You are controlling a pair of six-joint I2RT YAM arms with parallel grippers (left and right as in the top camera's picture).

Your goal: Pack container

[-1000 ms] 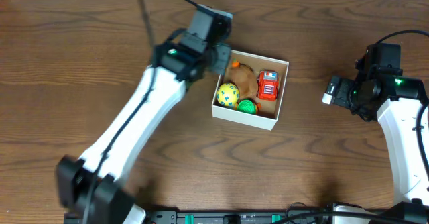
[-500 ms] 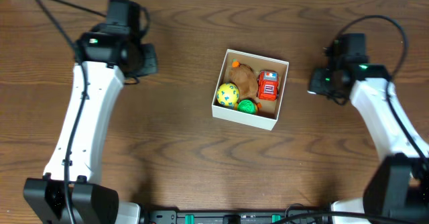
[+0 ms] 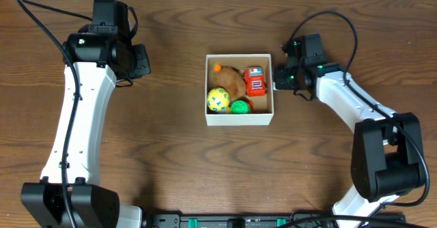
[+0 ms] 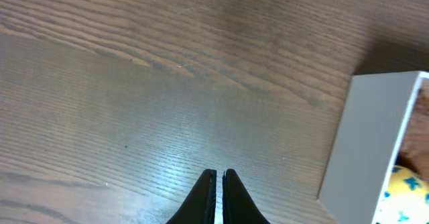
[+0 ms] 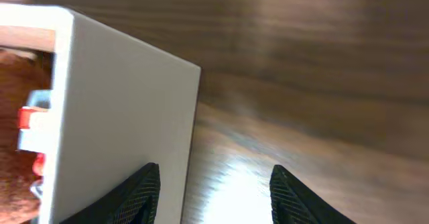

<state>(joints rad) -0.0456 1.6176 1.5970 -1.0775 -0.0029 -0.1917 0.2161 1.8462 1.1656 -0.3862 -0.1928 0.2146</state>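
Container (image 3: 239, 119) sits mid-counter (image 3: 171, 160), four toys (image 3: 218, 100) inside. R claw (image 3: 278, 83) is spread, holding nothing, right at the container's right wall; can't tell if it's touching. L claw (image 3: 138, 61) is pressed together, well apart, over bare wood. Looks to me like a nudge/straighten step. I'd keep R claw low and flat to the wall and go slow, so the container slides rather than tips.
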